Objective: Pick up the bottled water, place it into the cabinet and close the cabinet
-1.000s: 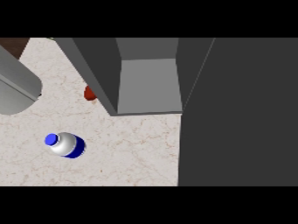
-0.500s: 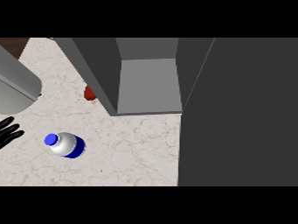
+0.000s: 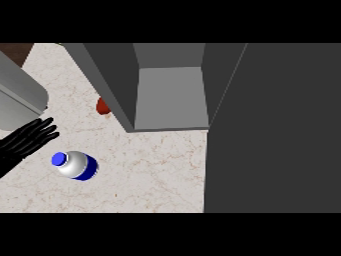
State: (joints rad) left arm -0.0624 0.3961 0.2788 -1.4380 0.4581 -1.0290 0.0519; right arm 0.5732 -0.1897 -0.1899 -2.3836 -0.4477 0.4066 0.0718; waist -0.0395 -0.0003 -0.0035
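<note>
Reaching is the step in hand: the left hand [image 3: 19, 142], at the left edge of the frame, is spread wide with fingers straight and holds nothing. The bottled water [image 3: 75, 165] stands just beside it at lower left on the tabletop [image 3: 151, 170], apparently not yet touched, though the gap is hard to judge from above. The next move calls for closing the fingers round the bottle's body, then lifting it toward the cabinet [image 3: 170, 85] at upper centre, whose grey cavity stands open. The bottle is a smooth, pale cylinder with a blue cap and blue band. The tabletop is pale, veined stone. A small red object [image 3: 103, 106] lies beside the cabinet wall.
</note>
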